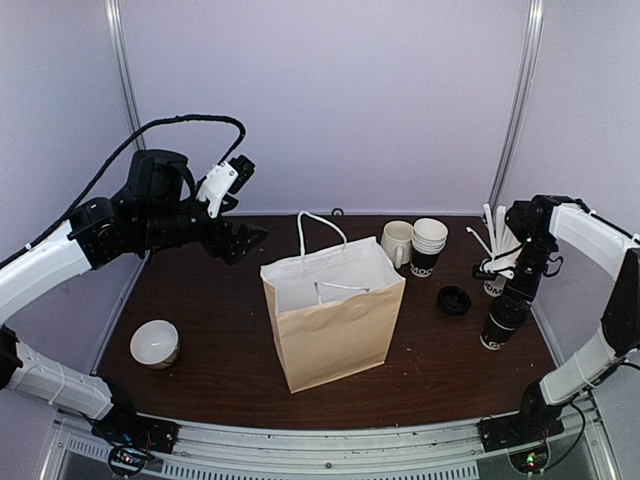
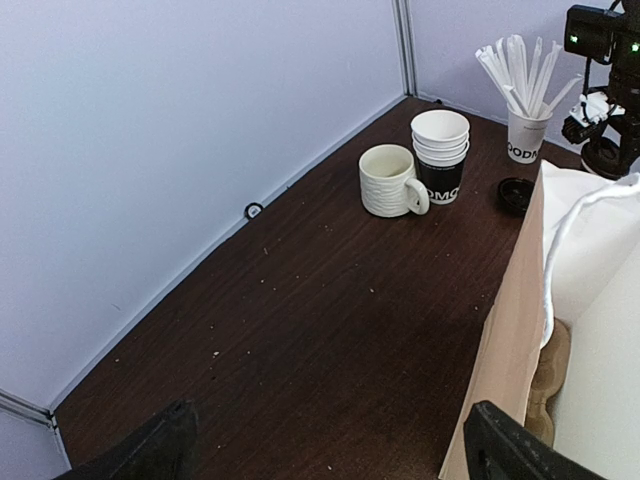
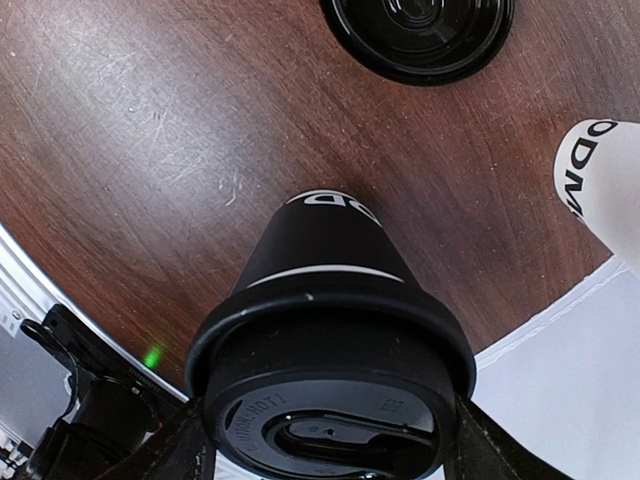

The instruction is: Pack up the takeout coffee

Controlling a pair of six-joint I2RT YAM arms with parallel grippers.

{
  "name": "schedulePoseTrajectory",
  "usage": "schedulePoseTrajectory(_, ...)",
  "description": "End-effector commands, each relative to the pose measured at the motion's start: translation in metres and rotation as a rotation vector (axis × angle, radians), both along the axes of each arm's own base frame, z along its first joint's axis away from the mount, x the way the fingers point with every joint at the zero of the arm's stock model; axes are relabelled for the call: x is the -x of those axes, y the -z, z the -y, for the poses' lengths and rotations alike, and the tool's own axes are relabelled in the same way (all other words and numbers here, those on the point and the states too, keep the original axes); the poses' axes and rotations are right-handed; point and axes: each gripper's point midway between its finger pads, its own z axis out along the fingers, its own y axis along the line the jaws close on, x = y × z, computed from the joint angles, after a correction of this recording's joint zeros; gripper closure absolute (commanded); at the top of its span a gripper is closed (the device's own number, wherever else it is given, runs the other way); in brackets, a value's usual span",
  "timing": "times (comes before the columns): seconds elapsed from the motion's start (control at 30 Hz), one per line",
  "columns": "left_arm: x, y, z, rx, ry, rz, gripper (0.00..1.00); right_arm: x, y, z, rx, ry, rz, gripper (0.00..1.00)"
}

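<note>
Lightness and thin paper walls marked the small, mostly black takeout coffee cup (image 3: 320, 260) with its thin white stripe and black plastic lid. It looked easy to crush, top-heavy if filled, and the lid might pop off. The firmer wall just under the lid's rim seemed the best place to hold.

It stood near the right edge of the dark wooden table (image 1: 200, 300). The right gripper (image 3: 325, 445) straddled it at the lid, but whether its fingers pressed could not be told. The left gripper (image 2: 330, 450) hung spread wide and empty above the far left part.

At the table's middle, the open tan paper bag (image 1: 335, 320) with white cord handles held what seemed a moulded pulp tray (image 2: 548, 385). The white ceramic mug (image 2: 385, 180) and the top of the stacked paper cups (image 2: 440, 150) were empty. Another paper cup (image 2: 527, 135) held white sticks.
</note>
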Motion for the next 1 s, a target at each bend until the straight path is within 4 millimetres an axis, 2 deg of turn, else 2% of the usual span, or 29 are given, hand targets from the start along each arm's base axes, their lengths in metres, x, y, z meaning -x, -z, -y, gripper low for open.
schedulePoseTrajectory(0.0,-0.002,-0.014,0.004,0.036,0.017,0.036,0.04,0.007,-0.023,-0.009,-0.032,0.01,0.035,0.27)
schedulePoseTrajectory(0.1,0.002,-0.019,0.006,0.029,0.042,0.029,0.04,0.012,-0.043,-0.022,-0.07,-0.005,0.075,0.29)
schedulePoseTrajectory(0.37,0.039,-0.037,0.028,0.066,0.265,-0.081,0.07,0.032,-0.096,-0.071,-0.235,-0.078,0.173,0.32)
schedulePoseTrajectory(0.53,0.026,-0.029,0.046,0.047,0.259,-0.172,0.12,0.038,-0.114,-0.092,-0.299,-0.135,0.213,0.33)
schedulePoseTrajectory(0.67,0.019,-0.023,0.069,0.055,0.305,-0.227,0.14,0.038,-0.128,-0.103,-0.343,-0.17,0.241,0.33)
schedulePoseTrajectory(0.77,0.019,-0.028,0.086,0.085,0.36,-0.255,0.18,0.037,-0.139,-0.11,-0.379,-0.191,0.266,0.34)
schedulePoseTrajectory(0.87,0.017,-0.033,0.099,0.105,0.405,-0.263,0.29,0.036,-0.15,-0.118,-0.415,-0.207,0.294,0.34)
schedulePoseTrajectory(0.97,0.009,-0.041,0.107,0.111,0.408,-0.24,0.54,0.03,-0.164,-0.124,-0.443,-0.219,0.337,0.34)
